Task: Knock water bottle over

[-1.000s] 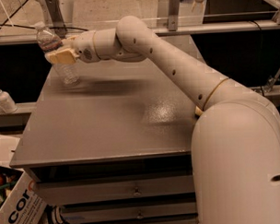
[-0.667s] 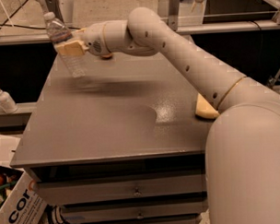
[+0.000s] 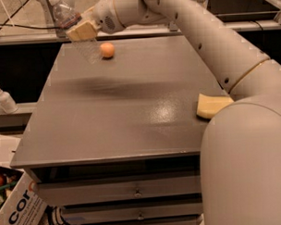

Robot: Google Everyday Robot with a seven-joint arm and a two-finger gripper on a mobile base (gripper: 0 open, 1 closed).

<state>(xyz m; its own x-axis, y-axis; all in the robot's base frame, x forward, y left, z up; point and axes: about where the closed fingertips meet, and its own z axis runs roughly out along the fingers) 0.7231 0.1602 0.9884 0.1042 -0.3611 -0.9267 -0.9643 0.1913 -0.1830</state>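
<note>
The water bottle is a clear ribbed plastic bottle with a white cap. It is tilted, cap toward the upper left, over the far left corner of the grey table. My gripper reaches in from the right, and its tan fingers are closed across the bottle's middle. The bottle's lower end hangs below the fingers, and it seems to be off the table top.
A small orange ball lies on the table just right of the bottle. A yellow sponge sits at the table's right edge beside my arm. A white pump-dispenser bottle stands on a shelf to the left. A cardboard box is on the floor at lower left.
The gripper and the bottle in it have risen and shifted a little to the right, the bottle staying tilted. The orange ball now shows.
</note>
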